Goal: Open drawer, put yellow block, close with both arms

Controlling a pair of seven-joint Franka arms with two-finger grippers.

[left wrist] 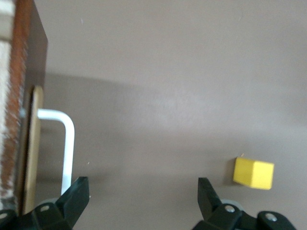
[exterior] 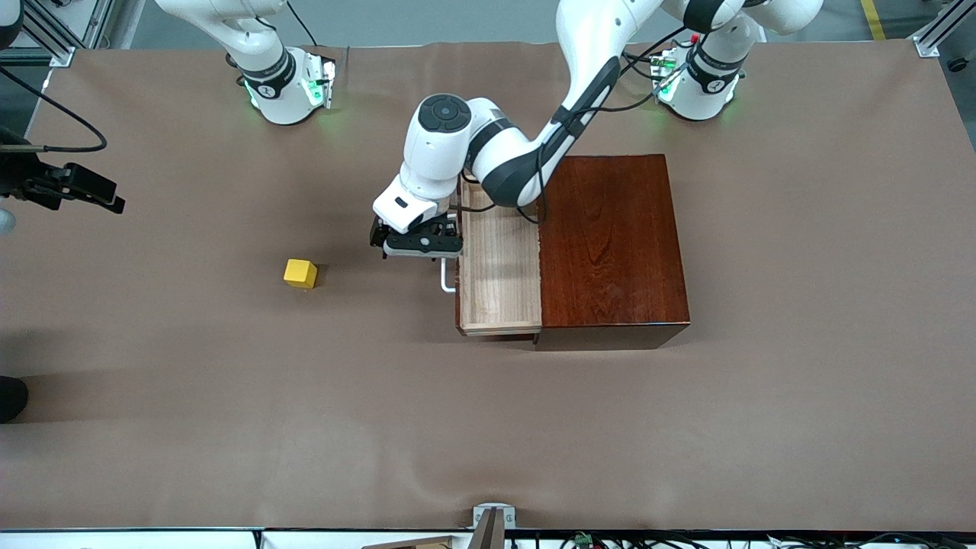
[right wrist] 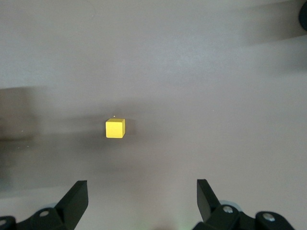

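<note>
Risk-wise, both grippers are wide open and empty, left gripper [exterior: 421,242] beside the open drawer [exterior: 499,263] and its white loop handle [exterior: 447,276], right gripper [right wrist: 141,203] off to the side of the yellow block [exterior: 300,273] sitting on the table toward the right arm's end, so an off-centre descent could just nudge that 1 small cube away.

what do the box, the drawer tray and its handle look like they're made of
Box: glossy dark reddish wood or veneer, grain lines and sheen visible. Drawer tray: pale unfinished-looking wood with matte straight grain. Handle: smooth white loop, probably painted metal or plastic; the look leaves it open.
</note>
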